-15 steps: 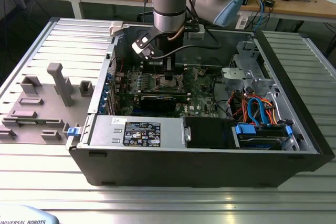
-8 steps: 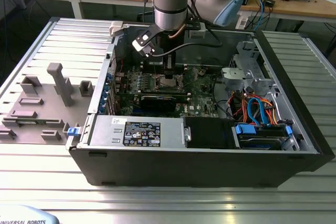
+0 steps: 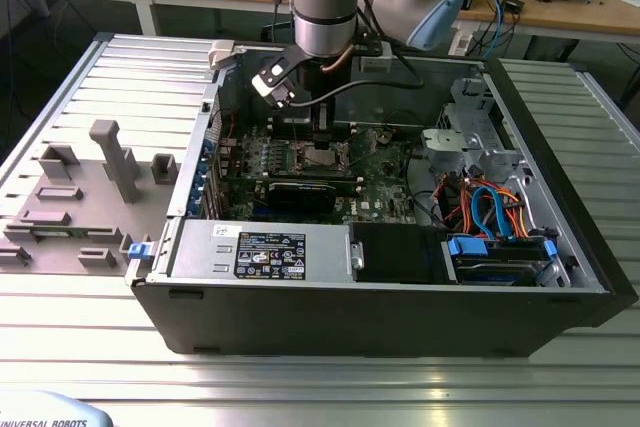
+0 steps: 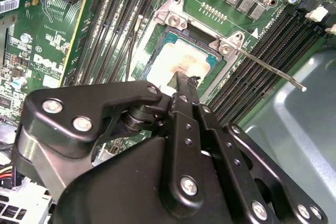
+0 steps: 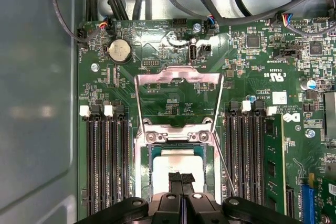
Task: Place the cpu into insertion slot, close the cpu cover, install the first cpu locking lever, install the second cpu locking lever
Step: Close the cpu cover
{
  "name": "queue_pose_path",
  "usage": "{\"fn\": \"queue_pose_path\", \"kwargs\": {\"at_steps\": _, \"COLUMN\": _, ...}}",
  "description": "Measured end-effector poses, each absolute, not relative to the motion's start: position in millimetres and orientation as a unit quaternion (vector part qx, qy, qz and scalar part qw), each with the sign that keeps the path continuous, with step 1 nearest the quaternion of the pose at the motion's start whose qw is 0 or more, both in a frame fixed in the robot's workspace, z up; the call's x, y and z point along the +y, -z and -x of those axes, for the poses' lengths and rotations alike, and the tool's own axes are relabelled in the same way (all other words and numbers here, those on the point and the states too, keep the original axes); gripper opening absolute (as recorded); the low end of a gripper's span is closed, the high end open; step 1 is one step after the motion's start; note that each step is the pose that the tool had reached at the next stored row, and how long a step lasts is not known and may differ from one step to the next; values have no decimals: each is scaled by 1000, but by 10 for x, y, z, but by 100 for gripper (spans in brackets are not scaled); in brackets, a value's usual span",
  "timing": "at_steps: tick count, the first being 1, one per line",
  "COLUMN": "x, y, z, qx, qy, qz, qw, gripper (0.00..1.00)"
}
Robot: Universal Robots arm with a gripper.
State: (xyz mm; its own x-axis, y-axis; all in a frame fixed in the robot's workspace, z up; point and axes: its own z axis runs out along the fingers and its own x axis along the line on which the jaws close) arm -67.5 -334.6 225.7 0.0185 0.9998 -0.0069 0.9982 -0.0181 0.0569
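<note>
In the insertion slot (image 5: pixel 147 153), beside the swung-open cpu cover (image 5: pixel 177 75), the cpu (image 5: pixel 176 162) lies flat; the tool (image 5: pixel 181 177), pressed together, sits just above it. Light, stiff and likely fragile, it suits an edge grip.

The pincer (image 5: pixel 181 176) hides part of the cpu (image 5: pixel 169 163) in the first wrist view.

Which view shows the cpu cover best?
The first wrist view: the cpu cover stands open, its whole frame and window facing the camera. The second wrist view gives merely its hinged edge; in the exterior view it is too small to judge.
</note>
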Motion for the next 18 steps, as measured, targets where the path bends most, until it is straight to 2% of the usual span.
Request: {"fn": "queue_pose_path", "kwargs": {"at_steps": 18, "x": -3346, "y": -2291, "z": 650, "qx": 700, "qy": -18, "qz": -713, "qw": 23, "gripper": 11}}
